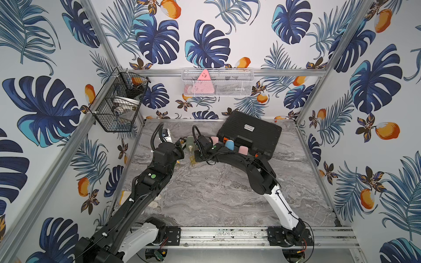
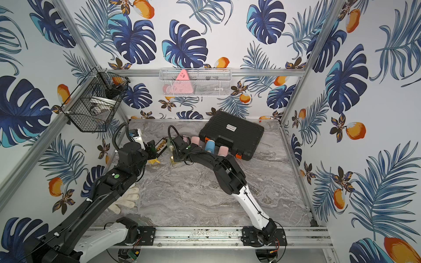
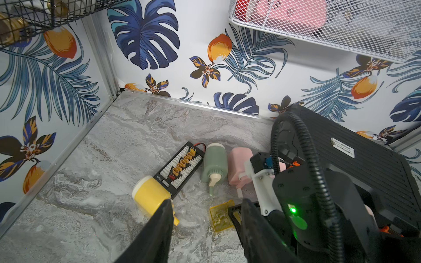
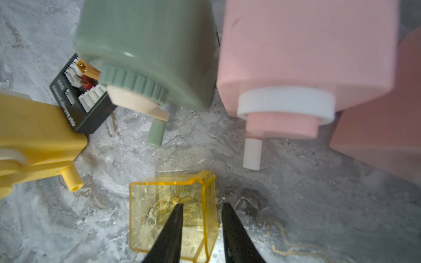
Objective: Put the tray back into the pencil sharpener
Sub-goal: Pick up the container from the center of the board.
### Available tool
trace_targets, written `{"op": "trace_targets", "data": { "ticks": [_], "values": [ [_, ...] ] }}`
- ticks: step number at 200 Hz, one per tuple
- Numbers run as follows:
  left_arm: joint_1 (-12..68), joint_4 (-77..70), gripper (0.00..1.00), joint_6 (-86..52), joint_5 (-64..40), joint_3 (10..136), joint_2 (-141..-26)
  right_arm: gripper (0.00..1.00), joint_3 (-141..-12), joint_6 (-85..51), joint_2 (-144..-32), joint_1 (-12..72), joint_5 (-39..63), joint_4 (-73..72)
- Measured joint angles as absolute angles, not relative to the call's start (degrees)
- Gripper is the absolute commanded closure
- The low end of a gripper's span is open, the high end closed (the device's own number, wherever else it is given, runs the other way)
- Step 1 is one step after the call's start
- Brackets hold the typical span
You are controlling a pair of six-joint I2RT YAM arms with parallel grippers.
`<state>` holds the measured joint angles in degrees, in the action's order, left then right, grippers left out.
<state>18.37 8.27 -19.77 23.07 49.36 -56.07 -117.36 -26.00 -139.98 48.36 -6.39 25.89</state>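
The clear yellow tray [image 4: 155, 209] lies on the marble table, seen also in the left wrist view [image 3: 219, 215] and in a top view [image 1: 192, 159]. My right gripper [image 4: 202, 205] is low over it, open, with one finger inside the tray and the other outside its side wall; a gap still shows beside the wall. The yellow pencil sharpener [image 3: 150, 195] lies on its side just left of the tray [image 2: 153, 161], crank end toward the tray. My left gripper [image 3: 207, 202] is open with only table between its fingers, and its fingertips are clear of the sharpener.
A green sharpener [image 3: 214, 161] and a pink sharpener [image 3: 239, 166] lie just behind the tray, beside a black connector board [image 3: 180, 166]. A black case [image 1: 250, 134] fills the back right. A white glove [image 2: 127, 198] lies under the left arm. Wire baskets hang on the walls.
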Motion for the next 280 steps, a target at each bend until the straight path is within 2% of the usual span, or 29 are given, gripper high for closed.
{"op": "trace_targets", "data": {
  "ticks": [129,201,280],
  "values": [
    [17.06,8.16,0.48,-20.25,20.67,49.25,-55.94,0.84,-121.23,-23.94,-142.85,48.21,-7.97,29.36],
    [16.80,8.10,0.48,-20.88,19.68,49.15,-56.10,0.95,-119.81,-22.90,-142.12,48.16,-8.29,29.74],
    [16.80,7.70,0.48,-20.88,19.42,49.06,-56.36,0.98,-106.61,-22.92,-129.54,48.34,-8.49,28.47]
  ]
}}
